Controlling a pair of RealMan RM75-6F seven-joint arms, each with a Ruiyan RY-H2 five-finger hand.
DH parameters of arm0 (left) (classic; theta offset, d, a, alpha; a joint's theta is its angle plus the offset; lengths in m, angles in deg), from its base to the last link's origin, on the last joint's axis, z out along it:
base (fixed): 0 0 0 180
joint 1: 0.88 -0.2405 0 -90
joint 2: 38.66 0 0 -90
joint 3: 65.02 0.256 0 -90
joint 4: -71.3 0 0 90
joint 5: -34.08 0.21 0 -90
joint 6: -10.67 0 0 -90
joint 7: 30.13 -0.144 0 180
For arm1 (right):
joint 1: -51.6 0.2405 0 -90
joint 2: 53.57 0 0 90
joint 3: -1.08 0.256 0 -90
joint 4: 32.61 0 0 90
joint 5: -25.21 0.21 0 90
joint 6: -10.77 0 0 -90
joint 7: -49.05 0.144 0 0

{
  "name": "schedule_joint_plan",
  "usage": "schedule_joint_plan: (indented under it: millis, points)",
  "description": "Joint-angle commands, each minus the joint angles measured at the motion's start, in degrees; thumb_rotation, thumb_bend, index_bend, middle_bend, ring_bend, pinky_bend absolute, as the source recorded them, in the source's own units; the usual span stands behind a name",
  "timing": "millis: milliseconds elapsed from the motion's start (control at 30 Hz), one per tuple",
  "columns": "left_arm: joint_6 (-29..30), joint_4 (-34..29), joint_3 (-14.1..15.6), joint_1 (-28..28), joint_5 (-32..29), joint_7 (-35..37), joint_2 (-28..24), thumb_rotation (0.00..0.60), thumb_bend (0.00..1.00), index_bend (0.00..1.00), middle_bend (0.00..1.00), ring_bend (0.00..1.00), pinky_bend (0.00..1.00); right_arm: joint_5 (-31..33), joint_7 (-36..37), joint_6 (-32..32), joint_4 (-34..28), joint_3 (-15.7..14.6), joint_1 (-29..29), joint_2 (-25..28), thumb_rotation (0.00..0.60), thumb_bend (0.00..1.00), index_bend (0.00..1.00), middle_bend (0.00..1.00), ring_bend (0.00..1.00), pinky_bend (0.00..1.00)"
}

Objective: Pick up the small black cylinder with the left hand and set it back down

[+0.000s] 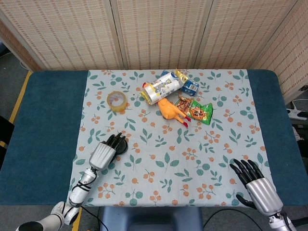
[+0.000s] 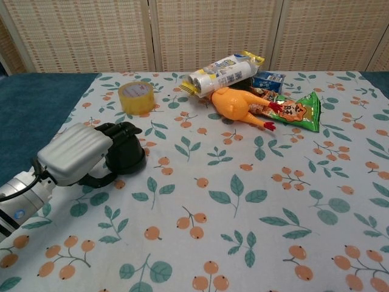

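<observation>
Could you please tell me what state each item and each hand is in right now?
Black cylinder: upright on the cloth, left hand's fingers curled around it.
Left hand: gripping the cylinder.
Right hand: fingers spread, holding nothing.
Tape roll: lying flat.
Rubber chicken: on its side.
White packet: lying down.
Green snack bag: flat, looks sealed.
Blue carton: on its side, looks closed.

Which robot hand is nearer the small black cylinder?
Left. The left robot hand is wrapped around the small black cylinder; the right robot hand rests far across the table.
</observation>
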Motion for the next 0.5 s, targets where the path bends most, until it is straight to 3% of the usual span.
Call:
schedule_joint_plan:
  millis: [33, 167, 267, 433, 500]
  points:
    - [1.44, 0.85, -0.19, 0.13, 0.10, 0.58, 0.29, 0.600, 0.60, 0.67, 0.71, 0.63, 0.77, -0.05, -0.02, -0.07, -0.02, 0.00, -0.02, 0.01, 0.600, 0.09, 0.00, 0.00, 0.00, 0.00]
    - [5.58, 0.96, -1.63, 0.44, -0.04, 1.21, -0.70, 0.600, 0.60, 0.67, 0.72, 0.64, 0.77, -0.09, 0.10, -0.08, 0.00, -0.06, -0.02, 0.09, 0.600, 0.09, 0.00, 0.00, 0.00, 0.00]
    - [11.47, -0.67, -5.60, 1.37, -1.46, 1.56, -2.93, 0.600, 0.61, 0.68, 0.73, 0.64, 0.78, -0.08, 0.27, -0.08, 0.00, -0.08, 0.00, 0.17, 0.600, 0.09, 0.00, 0.00, 0.00, 0.00]
    - [26.19, -8.29, -22.26, 4.77, -9.60, 7.76, -5.31, 0.600, 0.63, 0.68, 0.73, 0.66, 0.79, -0.22, 0.36, -0.23, -0.09, -0.17, -0.07, 0.24, 0.600, 0.09, 0.00, 0.00, 0.00, 0.00]
    - [28.55, -11.72, -26.38, 5.69, -11.60, 11.24, -6.60, 0.600, 0.64, 0.68, 0.73, 0.66, 0.80, -0.24, 0.36, -0.41, -0.14, -0.17, -0.15, 0.28, 0.600, 0.09, 0.00, 0.00, 0.00, 0.00]
